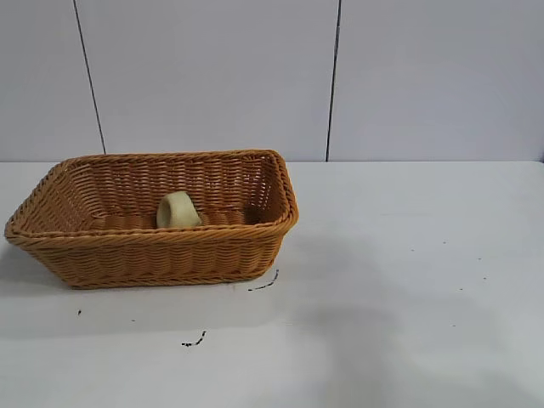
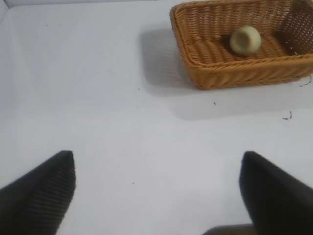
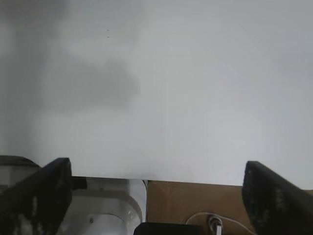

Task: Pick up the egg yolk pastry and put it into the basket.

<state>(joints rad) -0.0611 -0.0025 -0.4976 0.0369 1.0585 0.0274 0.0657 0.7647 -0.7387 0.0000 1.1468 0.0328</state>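
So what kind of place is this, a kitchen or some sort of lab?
Most likely a robot test bench, not a kitchen: a bare white table against plain wall panels, with only a wicker basket holding an egg yolk pastry, and open grippers over the table.

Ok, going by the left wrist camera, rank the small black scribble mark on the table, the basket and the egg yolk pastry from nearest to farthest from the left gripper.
1. The black scribble mark is on the bare table, nearer the left gripper than the basket.
2. The basket: its near woven wall comes next.
3. The egg yolk pastry is farthest, lying inside the basket beyond that wall.
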